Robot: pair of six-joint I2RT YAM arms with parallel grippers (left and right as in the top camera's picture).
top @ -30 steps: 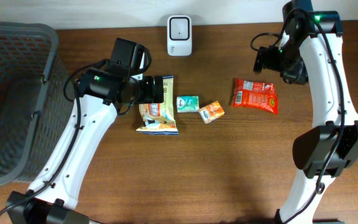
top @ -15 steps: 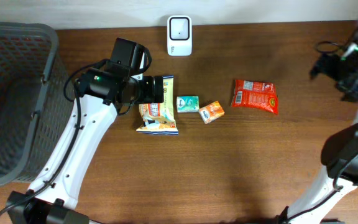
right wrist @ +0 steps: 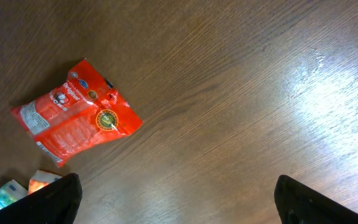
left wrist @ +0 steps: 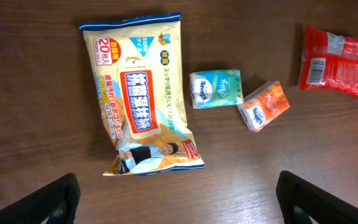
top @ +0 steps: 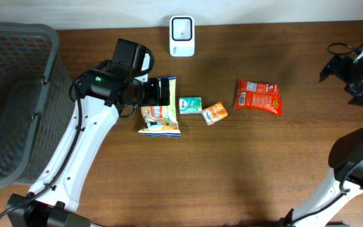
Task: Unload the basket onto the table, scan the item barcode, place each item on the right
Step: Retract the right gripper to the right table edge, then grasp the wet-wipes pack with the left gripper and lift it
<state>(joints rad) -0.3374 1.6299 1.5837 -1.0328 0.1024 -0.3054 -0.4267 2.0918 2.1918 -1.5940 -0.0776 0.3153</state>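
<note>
On the brown wooden surface (top: 232,164), overhead, a white box-shaped scanner (top: 182,28) stands at the far edge, apart from a yellow plastic wipes pack (top: 159,116). Left wrist: the left gripper (left wrist: 179,202), jaws spread and empty, hangs over that pack. Right wrist: the right gripper (right wrist: 182,199), likewise released, hovers well apart from a red foil snack bag (right wrist: 76,112).

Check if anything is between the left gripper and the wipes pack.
Nothing visible. The open left gripper hangs above the wipes pack, whose top is uncovered; the teal tissue pack lies beside it, apart.
</note>
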